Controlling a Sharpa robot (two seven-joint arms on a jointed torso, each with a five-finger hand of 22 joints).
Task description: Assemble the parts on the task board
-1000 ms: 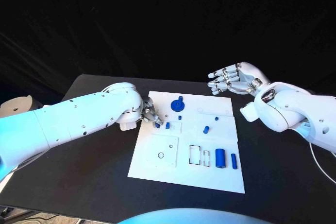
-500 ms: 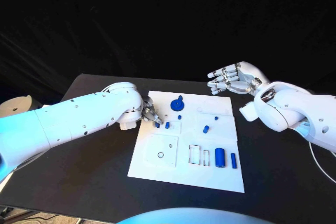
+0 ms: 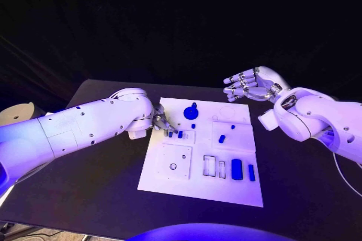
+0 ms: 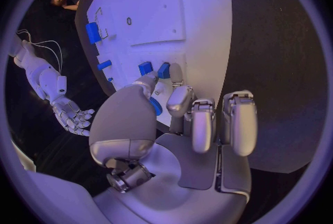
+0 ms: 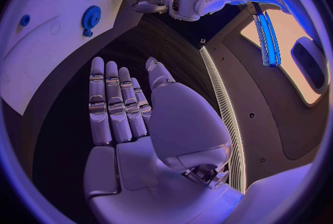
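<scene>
While the left hand (image 3: 160,122) bends over the far-left edge of the white task board (image 3: 181,183), its fingertips (image 4: 165,91) sit among small blue parts (image 3: 180,134), though whether they pinch one cannot be told. The right hand (image 3: 251,85) hovers above the black table (image 3: 90,188) beyond the board's far-right corner, fingers spread and holding nothing. A blue gear (image 3: 191,112) lies near the board's far edge; a blue cylinder (image 3: 237,169) rests toward its near-right side.
</scene>
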